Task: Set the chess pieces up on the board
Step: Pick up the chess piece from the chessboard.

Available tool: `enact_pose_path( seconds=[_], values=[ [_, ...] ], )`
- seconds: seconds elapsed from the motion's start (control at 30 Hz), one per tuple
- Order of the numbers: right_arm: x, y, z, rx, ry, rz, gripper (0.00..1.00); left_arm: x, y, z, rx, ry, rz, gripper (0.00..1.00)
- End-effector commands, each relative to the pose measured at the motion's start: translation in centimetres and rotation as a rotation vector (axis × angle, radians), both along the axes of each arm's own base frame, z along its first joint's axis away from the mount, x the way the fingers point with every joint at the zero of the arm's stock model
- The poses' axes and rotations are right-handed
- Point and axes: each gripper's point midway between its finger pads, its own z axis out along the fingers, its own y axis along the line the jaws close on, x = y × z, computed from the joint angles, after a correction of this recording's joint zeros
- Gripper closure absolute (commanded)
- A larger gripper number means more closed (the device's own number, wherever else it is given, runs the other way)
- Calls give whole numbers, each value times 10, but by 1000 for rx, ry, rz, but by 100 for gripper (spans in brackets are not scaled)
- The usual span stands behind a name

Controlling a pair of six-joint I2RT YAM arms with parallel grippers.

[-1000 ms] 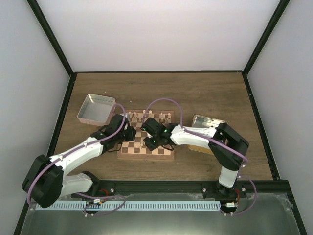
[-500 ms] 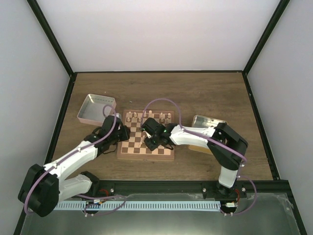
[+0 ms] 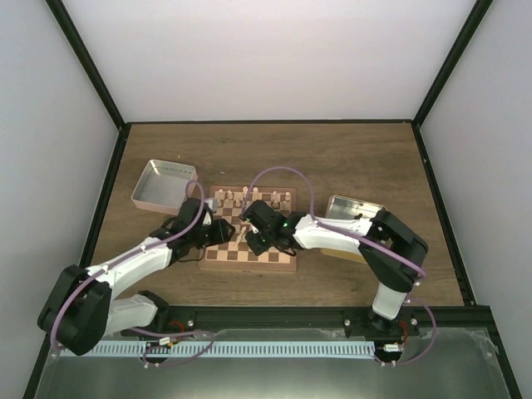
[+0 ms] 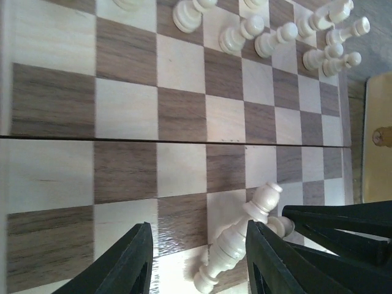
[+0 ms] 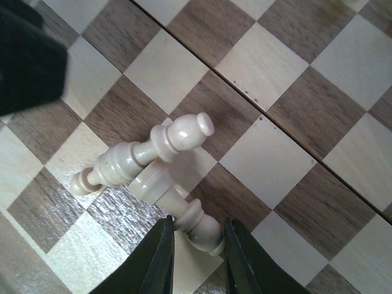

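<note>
The board (image 3: 274, 253) lies between my arms, with a row of standing cream chess pieces (image 3: 249, 198) along its far edge. Those standing pieces (image 4: 245, 33) appear at the top of the left wrist view. Two more pieces lie crossed on the near squares. My left gripper (image 4: 197, 236) is open, with one lying piece (image 4: 236, 245) between its fingers, close to the right finger. My right gripper (image 5: 198, 228) is shut on the head end of the other lying piece (image 5: 199, 222), whose base rests against the first piece (image 5: 141, 156). Both grippers meet over the board's left half (image 3: 237, 234).
A pale shallow tray (image 3: 164, 184) sits left of the board's far corner. A metal tray (image 3: 353, 208) stands to the right, partly under the right arm. The left gripper's dark body (image 5: 27, 61) fills the top left corner of the right wrist view.
The right gripper has closed on the lying piece. The left jaws have widened. The left arm drew back to the left, then came in over the board again.
</note>
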Motion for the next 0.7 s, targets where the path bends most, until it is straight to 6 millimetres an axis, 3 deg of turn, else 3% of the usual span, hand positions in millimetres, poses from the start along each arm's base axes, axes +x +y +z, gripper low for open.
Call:
enact_pose_path(
  seconds=[0.0,0.47,0.67],
  values=[
    [0,10,25,101,-31,-11,96,-3,-19,-1,-92,24,-66,57],
    [-1,13,34,149,-50,-1,97,-3,-34,7,-180,-2,-115,57],
    [0,14,39,163,-63,3,98,-1,-35,0,-181,10,-111,72]
  ],
)
